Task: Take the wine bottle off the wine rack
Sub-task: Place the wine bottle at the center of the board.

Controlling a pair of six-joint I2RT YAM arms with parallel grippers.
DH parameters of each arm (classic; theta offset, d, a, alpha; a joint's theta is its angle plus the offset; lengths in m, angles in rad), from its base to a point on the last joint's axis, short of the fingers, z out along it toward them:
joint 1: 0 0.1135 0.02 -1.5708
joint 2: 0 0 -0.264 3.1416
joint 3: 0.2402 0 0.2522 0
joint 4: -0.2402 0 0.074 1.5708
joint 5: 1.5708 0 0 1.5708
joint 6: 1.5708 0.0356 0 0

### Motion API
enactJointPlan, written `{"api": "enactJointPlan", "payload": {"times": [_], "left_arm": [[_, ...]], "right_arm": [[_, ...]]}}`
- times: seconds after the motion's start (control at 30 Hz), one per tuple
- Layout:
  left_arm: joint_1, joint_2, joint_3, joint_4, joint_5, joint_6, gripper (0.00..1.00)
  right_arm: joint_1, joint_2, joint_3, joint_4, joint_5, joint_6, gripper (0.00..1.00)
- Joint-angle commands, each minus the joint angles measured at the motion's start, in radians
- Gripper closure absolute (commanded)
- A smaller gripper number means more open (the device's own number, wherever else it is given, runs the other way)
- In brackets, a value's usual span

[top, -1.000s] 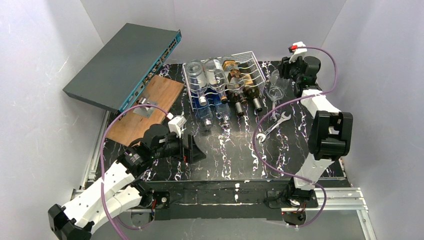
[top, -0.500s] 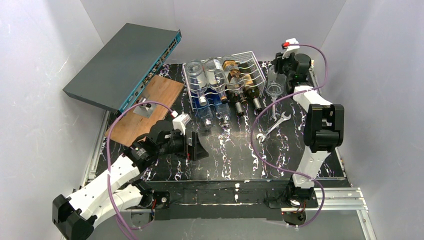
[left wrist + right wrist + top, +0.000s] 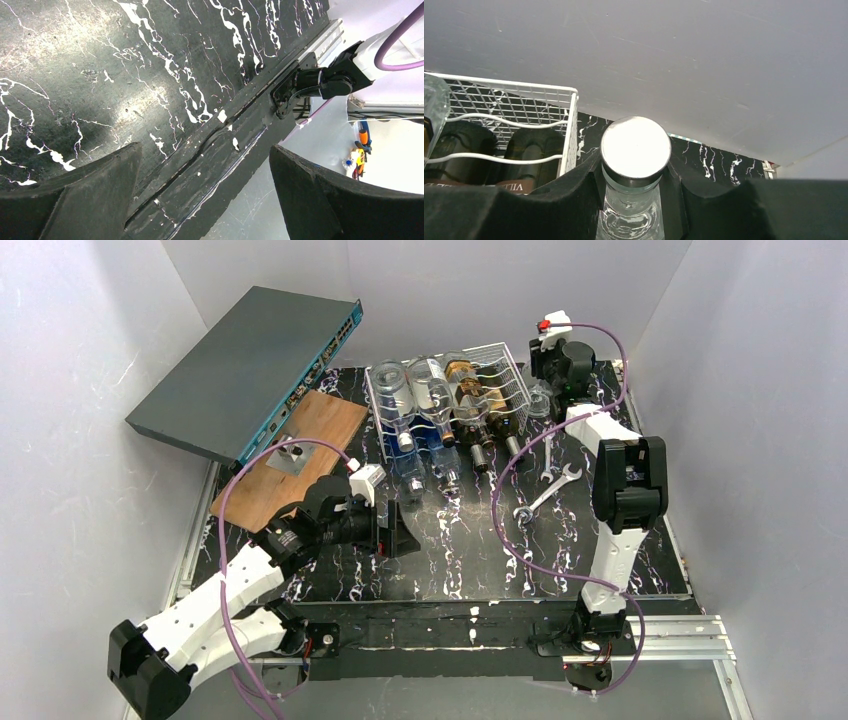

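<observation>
Marbled counter (image 3: 450, 550), clear bottle (image 3: 635, 147) clamped by right pincer (image 3: 633, 167) beside wine rack (image 3: 572, 125); left pincer (image 3: 205, 150) held wide open, empty.

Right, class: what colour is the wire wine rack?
White; the wine rack shows best in the top external view.

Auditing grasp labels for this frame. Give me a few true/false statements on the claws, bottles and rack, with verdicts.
1. The right claw is shut on the neck of a clear bottle. True.
2. That bottle lies in a cradle of the wine rack. False: it is outside, just past the rack's side wall.
3. The left claw grips the wrench. False: it is open and empty above the table; the wrench lies on the table near the right arm.
4. Brown bottles lie in the rack. True.
</observation>
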State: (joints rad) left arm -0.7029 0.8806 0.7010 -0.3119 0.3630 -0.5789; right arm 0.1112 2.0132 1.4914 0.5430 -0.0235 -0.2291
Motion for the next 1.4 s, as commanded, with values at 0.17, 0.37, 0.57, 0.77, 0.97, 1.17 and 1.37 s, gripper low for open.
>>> {"api": "enactJointPlan", "payload": {"times": [0.17, 0.37, 0.57, 0.77, 0.97, 1.17, 1.37], "left_arm": [[-0.004, 0.019, 0.054, 0.008, 0.019, 0.02, 0.02], [-0.004, 0.021, 0.052, 0.008, 0.021, 0.022, 0.01], [-0.004, 0.004, 0.046, 0.007, 0.018, 0.021, 0.01], [-0.004, -0.003, 0.046, 0.005, 0.019, 0.019, 0.01], [-0.004, -0.028, 0.033, 0.005, 0.016, 0.01, 0.01], [-0.004, -0.05, 0.029, 0.003, 0.019, 0.003, 0.01], [-0.004, -0.072, 0.021, 0.004, 0.022, -0.006, 0.01]], "right_arm": [[0.004, -0.022, 0.074, 0.246, 0.126, -0.028, 0.78], [0.004, -0.027, 0.046, 0.254, 0.149, -0.022, 0.59], [0.003, -0.03, 0.017, 0.248, 0.155, -0.004, 0.43], [0.004, -0.049, -0.007, 0.24, 0.139, -0.024, 0.13], [0.004, -0.069, -0.027, 0.231, 0.123, -0.047, 0.02], [0.006, -0.111, -0.063, 0.23, 0.113, -0.157, 0.02], [0.019, -0.173, -0.121, 0.189, 0.054, -0.315, 0.02]]}}
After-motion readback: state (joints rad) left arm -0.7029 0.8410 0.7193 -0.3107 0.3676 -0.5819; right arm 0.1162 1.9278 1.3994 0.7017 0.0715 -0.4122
